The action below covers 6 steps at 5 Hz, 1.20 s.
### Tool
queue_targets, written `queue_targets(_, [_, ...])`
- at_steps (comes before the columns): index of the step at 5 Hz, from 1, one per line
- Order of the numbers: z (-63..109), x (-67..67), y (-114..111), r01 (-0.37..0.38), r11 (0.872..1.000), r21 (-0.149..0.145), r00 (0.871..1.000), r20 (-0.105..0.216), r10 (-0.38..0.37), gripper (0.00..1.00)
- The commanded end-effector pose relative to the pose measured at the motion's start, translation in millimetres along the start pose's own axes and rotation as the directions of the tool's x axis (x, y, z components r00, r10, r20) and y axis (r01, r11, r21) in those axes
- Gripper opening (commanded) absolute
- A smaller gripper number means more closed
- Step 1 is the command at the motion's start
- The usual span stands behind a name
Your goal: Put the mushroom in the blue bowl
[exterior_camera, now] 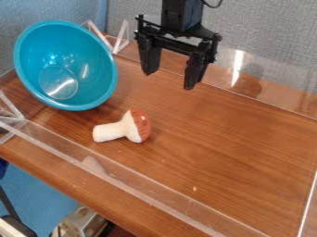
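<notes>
My claw [173, 79], its two black fingers spread wide with nothing between them, hangs above the far side of the brown wooden tabletop [235, 153] as I face the job of putting a toy mushroom in a blue bowl. The mushroom [122, 128], cream-stemmed with a reddish-brown cap, lies on its side on the wood at about seven o'clock from my claw, as the camera sees it. Its long axis runs from the stem end at eight o'clock to the cap at two, the cap being the end nearer me. The glossy turquoise-blue bowl [66, 93] sits at eleven o'clock from the mushroom, close by but apart, its open mouth turned toward the camera.

That bearing governs my next move, in my judgement: I should travel toward seven o'clock, lower, and turn my fingers so they close across the stem's narrow width rather than along its length. How high I hang above the wood is hard to judge from this single view. The rounded cap may roll if a fingertip nudges it first, and a wide approach from the bowl's side could knock the rim. Grasp and delivery both remain to be done.
</notes>
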<state>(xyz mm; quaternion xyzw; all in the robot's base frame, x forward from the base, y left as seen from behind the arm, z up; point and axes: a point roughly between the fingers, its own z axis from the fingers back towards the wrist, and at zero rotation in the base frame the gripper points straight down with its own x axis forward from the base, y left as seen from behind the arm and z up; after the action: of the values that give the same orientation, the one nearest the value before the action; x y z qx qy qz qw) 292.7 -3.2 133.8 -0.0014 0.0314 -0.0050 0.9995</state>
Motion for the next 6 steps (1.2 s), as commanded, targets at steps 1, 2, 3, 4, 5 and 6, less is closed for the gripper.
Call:
queue_targets(1, [-4.9, -3.0, 15.6, 0.141, 0.99, 0.013, 0.99, -0.005, -0.141, 1.0])
queue_targets(2, [-12.6, -5.7, 33.1, 0.318, 0.948, 0.025, 0.948, -0.014, -0.318, 1.0])
queue_targets(3, [-30.4, -10.7, 49.4, 0.47, 0.882, 0.028, 0.882, -0.037, -0.469, 1.0])
queue_targets(4, [-55.6, -14.9, 61.6, 0.539, 0.842, 0.019, 0.841, -0.061, -0.537, 1.0])
queue_targets(5, [-82.5, -15.4, 70.3, 0.585, 0.811, -0.004, 0.809, -0.069, -0.584, 1.0])
queue_targets(6, [-100.0, -15.3, 65.2, 0.637, 0.771, -0.017, 0.769, -0.054, -0.637, 1.0])
